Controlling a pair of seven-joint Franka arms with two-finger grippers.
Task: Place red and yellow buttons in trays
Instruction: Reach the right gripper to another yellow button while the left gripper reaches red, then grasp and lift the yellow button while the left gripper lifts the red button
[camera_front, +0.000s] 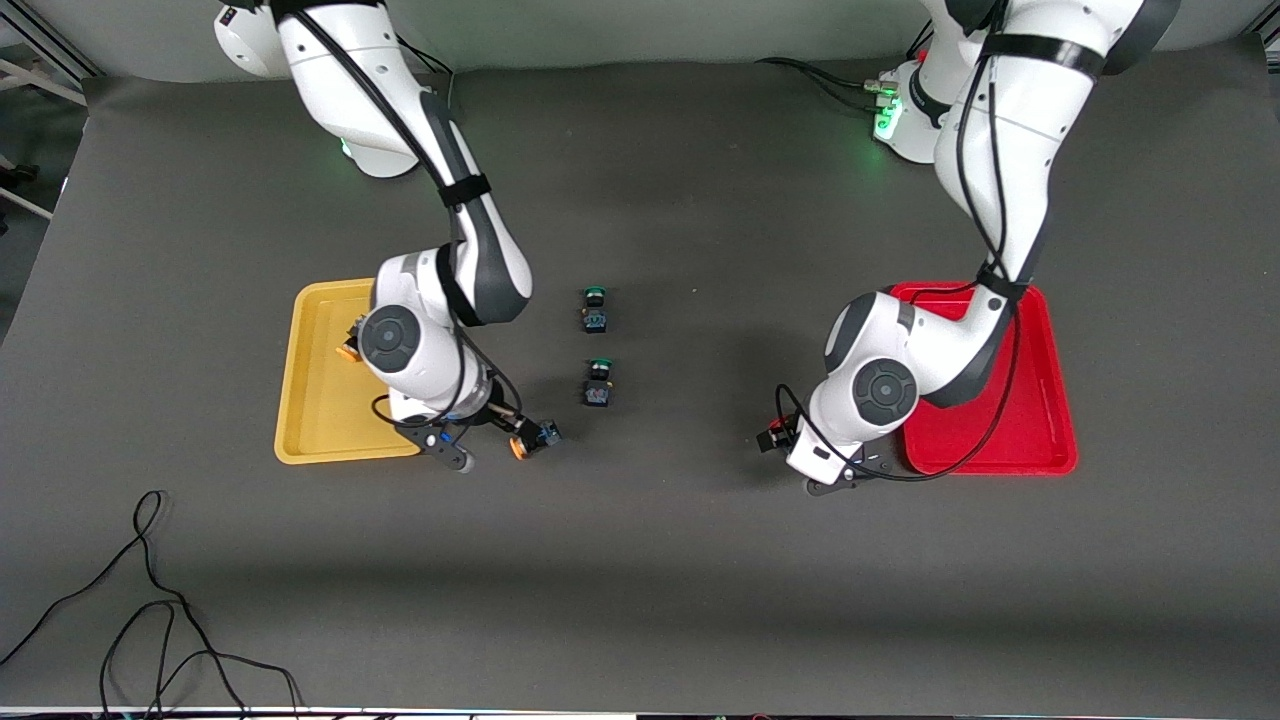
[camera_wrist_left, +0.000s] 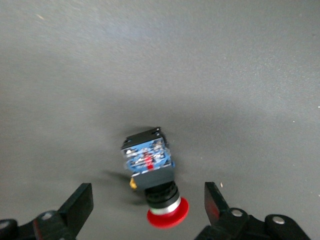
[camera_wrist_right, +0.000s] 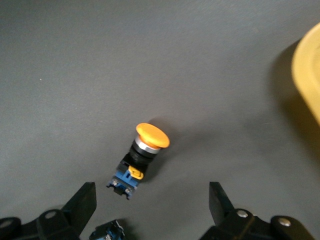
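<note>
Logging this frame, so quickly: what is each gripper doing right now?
Left gripper: open, empty, over the red button lying on the table.
Right gripper: open, empty, over the yellow button beside the yellow tray.

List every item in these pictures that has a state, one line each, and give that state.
Left end effector: open, over a red button.
Right end effector: open, over a yellow button.
Red button: lying on its side on the mat, not gripped.
Yellow button: tipped over on the mat, beside the yellow tray.
Yellow tray: holds one yellow button.
Red tray: partly hidden by the left arm.
</note>
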